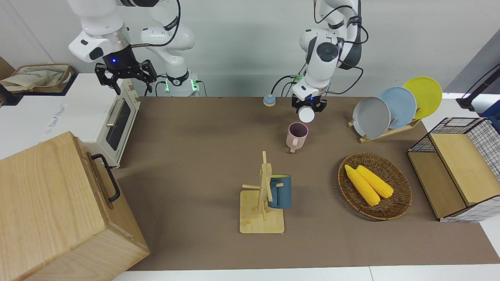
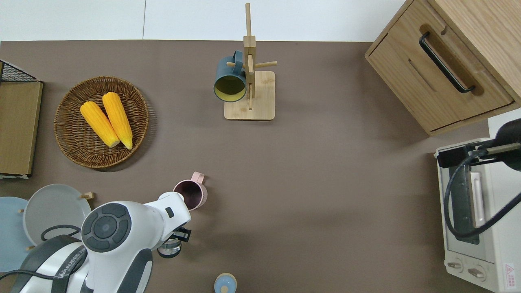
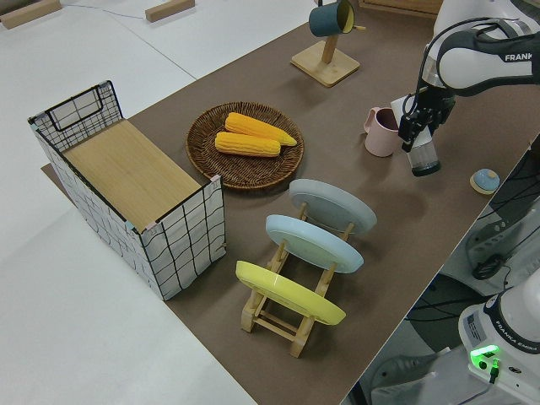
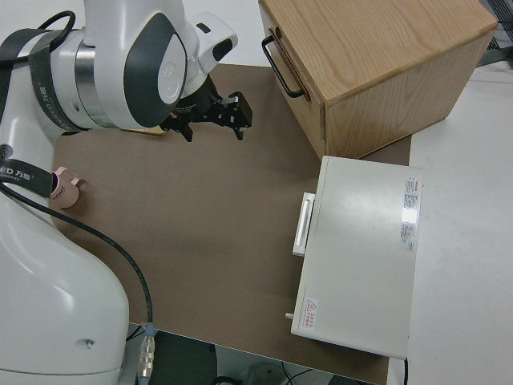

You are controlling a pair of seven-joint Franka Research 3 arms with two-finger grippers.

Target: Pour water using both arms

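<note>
The left claw is closed around a small white-and-clear container, which it carries tipped in the air just beside the pink mug, on the side nearer the robots; from across the room the container's pale round end faces outward, so it looks laid well over toward the mug; I cannot tell whether any water is in it or running out of it, and the mug's dark inside gives nothing away. The pink mug stands upright on the brown surface, its handle turned away from the robots; a small blue lid-like disc lies apart on the surface nearer the robots. The right claw hangs open and empty over by the white toaster oven, well apart from the mug, so that arm looks parked. My reading is that the pour is either under way or just about to start: the container is lifted and brought to the mug, but it sits beside the rim rather than plainly over the opening, so the emptying and the setting down of the container seem still to come. A blue mug hangs on the wooden stand, and two corn cobs lie in the wicker basket, none of it involved.
</note>
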